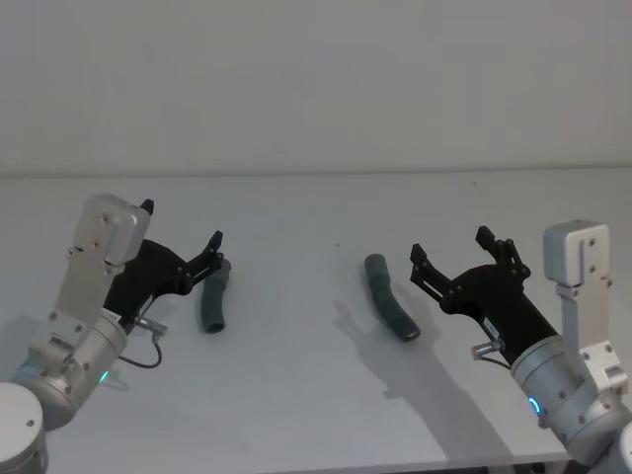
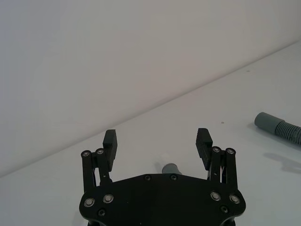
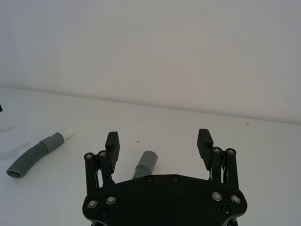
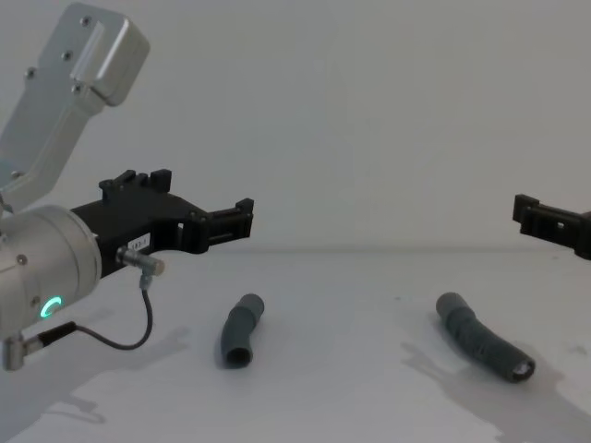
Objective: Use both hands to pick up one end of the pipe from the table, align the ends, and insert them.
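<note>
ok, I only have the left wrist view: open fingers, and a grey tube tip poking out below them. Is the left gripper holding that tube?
Observer: No. In the chest view the left gripper hangs above the table. The short tube lies flat below its fingertips, untouched.
Operator: Right arm?
Observer: The right gripper is open and in the air, just to the right of the longer tube. It grips nothing.
Operator: Tubes joined at all?
Observer: No. The head view shows them lying well apart on the table, with no ends touching.
</note>
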